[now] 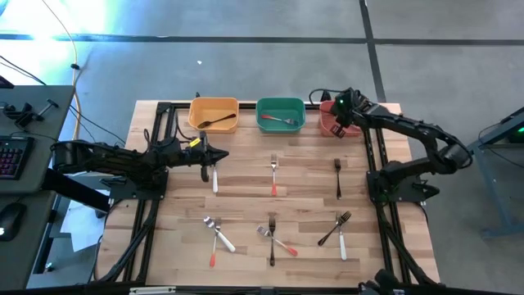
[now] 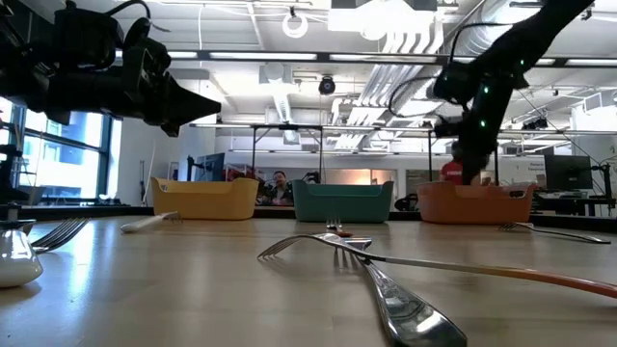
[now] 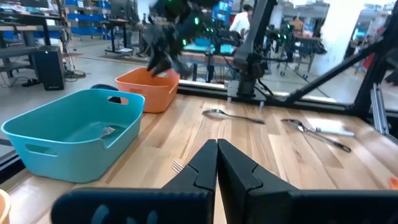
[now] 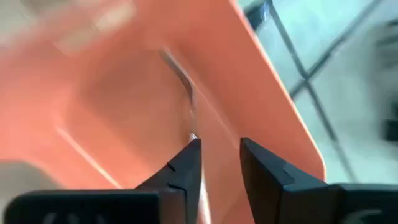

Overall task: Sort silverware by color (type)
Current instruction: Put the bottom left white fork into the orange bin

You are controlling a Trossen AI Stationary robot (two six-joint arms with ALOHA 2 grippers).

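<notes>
Right gripper (image 1: pixel 336 105), fingers parted, is closing above a utensil in the red bin (image 1: pixel 334 125); left gripper (image 1: pixel 214 155) is hovering clenched, empty. Roughly nine pieces are lying unsorted.

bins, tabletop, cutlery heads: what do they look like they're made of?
Bins, e.g. the green bin: likely moulded plastic, matte, one solid colour, rounded rim, cut-out handles.
Tabletop: wood, looks like butcher block; narrow glued strips with visible grain, light satin finish.
Cutlery heads, e.g. the nearest spoon: apparently polished metal, silvery and reflecting the room. The thin coloured handles may be plastic or coated; can't tell.
</notes>
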